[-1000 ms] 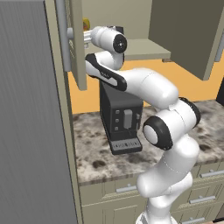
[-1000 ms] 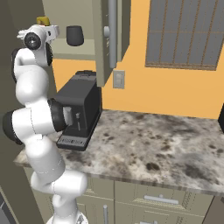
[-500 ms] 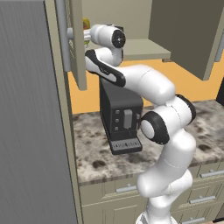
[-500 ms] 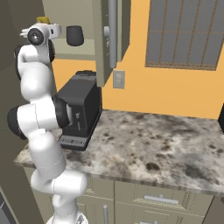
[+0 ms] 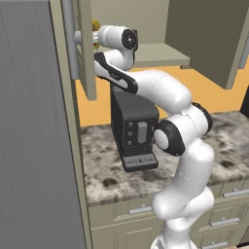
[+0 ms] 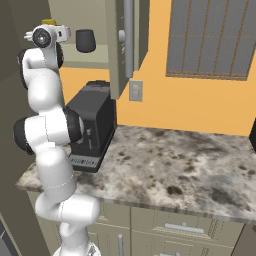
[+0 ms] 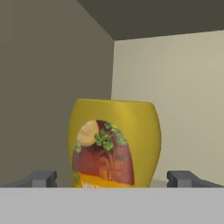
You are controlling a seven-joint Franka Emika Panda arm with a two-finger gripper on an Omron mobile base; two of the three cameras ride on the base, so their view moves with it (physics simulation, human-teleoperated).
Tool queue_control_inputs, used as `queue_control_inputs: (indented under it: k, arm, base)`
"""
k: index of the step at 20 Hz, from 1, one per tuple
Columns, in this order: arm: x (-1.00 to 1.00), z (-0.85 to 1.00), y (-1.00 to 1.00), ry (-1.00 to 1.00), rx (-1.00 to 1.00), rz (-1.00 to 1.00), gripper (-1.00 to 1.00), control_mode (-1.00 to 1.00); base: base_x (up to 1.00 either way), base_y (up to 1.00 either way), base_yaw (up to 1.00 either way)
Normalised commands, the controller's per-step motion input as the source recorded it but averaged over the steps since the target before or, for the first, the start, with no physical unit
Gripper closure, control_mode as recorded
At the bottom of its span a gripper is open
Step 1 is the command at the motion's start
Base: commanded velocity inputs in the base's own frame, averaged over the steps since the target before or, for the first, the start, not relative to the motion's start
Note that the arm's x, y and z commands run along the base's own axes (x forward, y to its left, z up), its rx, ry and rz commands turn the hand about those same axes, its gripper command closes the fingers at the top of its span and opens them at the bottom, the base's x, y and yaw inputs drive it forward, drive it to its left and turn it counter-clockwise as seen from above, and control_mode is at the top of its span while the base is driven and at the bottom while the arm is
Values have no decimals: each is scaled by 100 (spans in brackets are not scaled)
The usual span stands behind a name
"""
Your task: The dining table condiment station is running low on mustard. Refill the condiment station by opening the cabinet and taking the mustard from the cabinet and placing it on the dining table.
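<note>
The gripper (image 7: 112,178) is gaping wide, empty, facing the mustard (image 7: 114,143) standing in the cabinet's (image 5: 87,58) back corner at twelve o'clock. A black coffee machine (image 5: 132,126) is sitting below on the worktop (image 6: 190,165).

**Hidden and cut off**

In the hand view the mustard (image 7: 114,144) loses its base behind the bottom band, and its label text is unreadable. In the left base view the cabinet (image 5: 85,53) door hides most of the bottle and the tool (image 5: 86,37).
</note>
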Motion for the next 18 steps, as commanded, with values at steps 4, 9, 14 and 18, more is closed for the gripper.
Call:
queue_control_inputs:
  k: [4, 9, 14, 18]
  arm:
    - [10, 0, 17, 5, 0, 0, -100, -100]
    - [10, 0, 15, 5, 0, 0, -100, -100]
    - [11, 0, 7, 5, 0, 0, 100, -100]
    - [7, -1, 3, 3, 0, 0, 100, -100]
  base:
    - [0, 0, 0]
    - [0, 0, 0]
    - [0, 0, 0]
    - [0, 0, 0]
